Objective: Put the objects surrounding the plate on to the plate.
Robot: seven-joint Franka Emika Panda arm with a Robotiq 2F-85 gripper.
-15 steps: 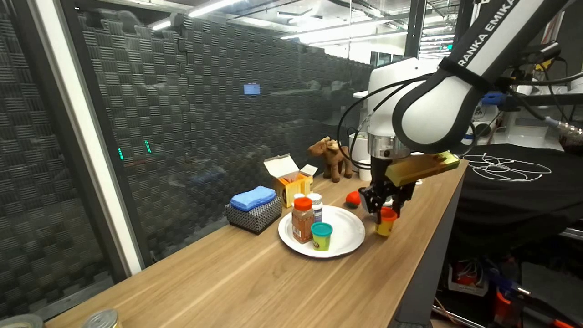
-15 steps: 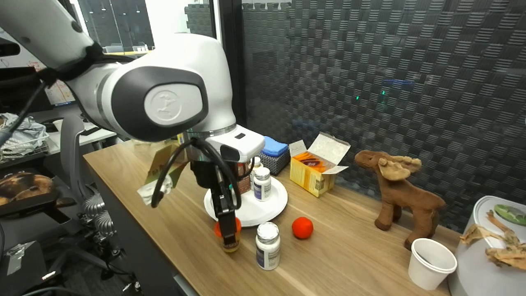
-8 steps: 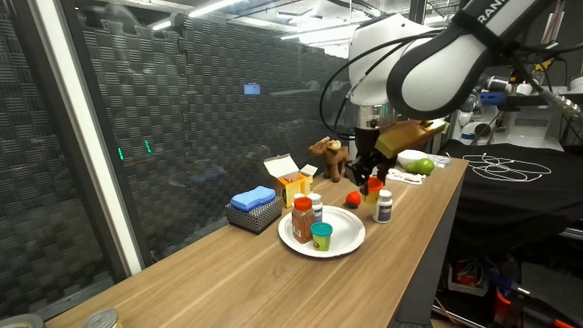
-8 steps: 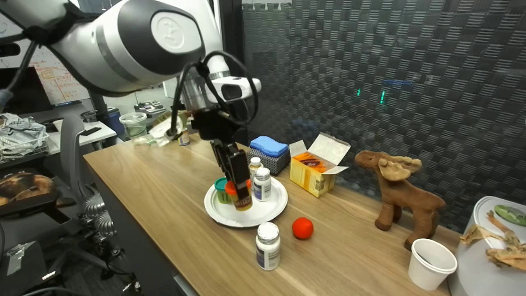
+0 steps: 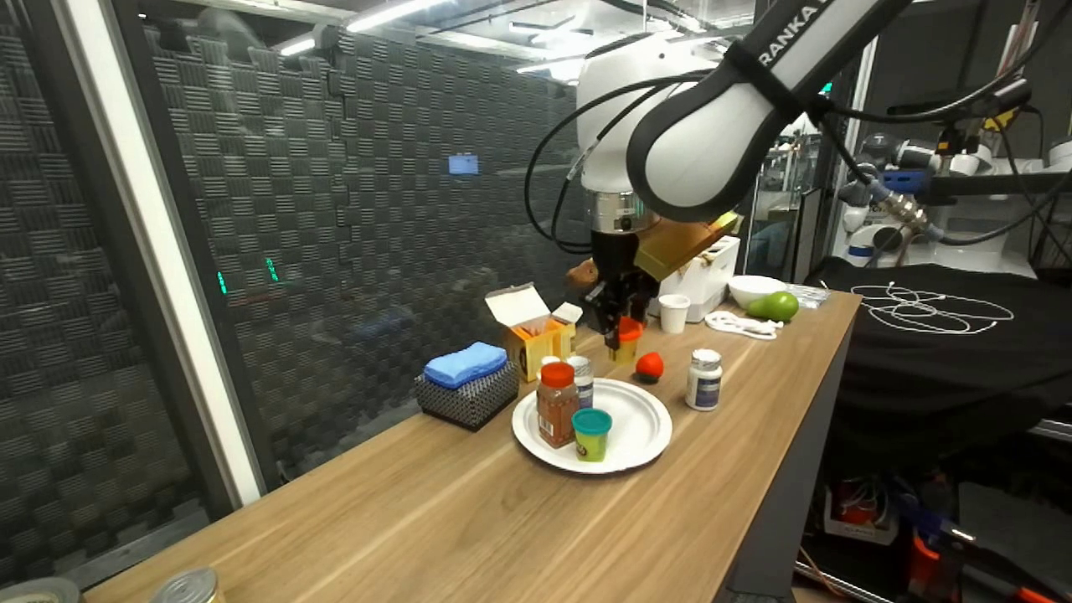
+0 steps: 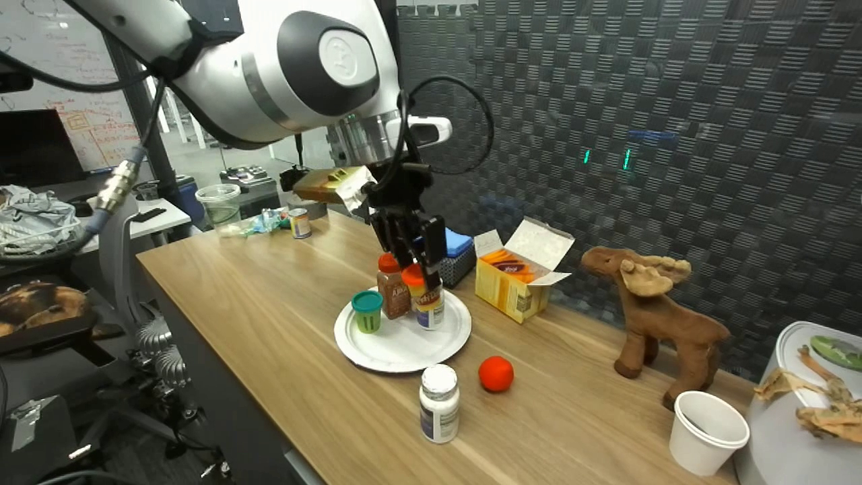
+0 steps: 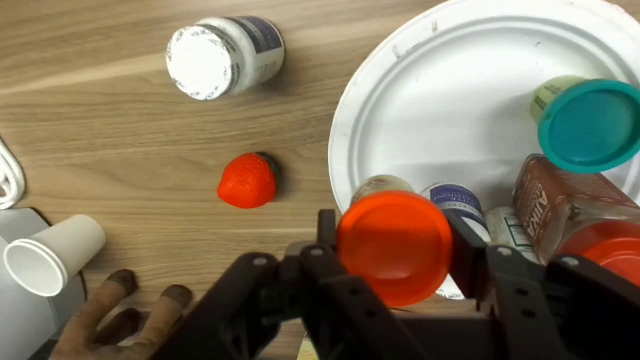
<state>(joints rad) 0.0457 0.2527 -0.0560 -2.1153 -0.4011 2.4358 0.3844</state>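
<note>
Low in the wrist view, the black gripper (image 7: 395, 240) clasps a yellow orange-lidded tub (image 7: 395, 257). The round white plate (image 7: 435, 100), upper right, and brown red-capped bottle (image 7: 567, 200), lower right, are cropped.

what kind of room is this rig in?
Likely an office or lab: an exterior view shows a whiteboard covered in writing, a dark screen in front of it and a grey chair.

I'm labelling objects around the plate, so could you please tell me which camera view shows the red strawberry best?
The wrist view: there the red strawberry appears largest, with its tapered body and dark end distinct. Both exterior views show it smaller, looking almost round.
</note>
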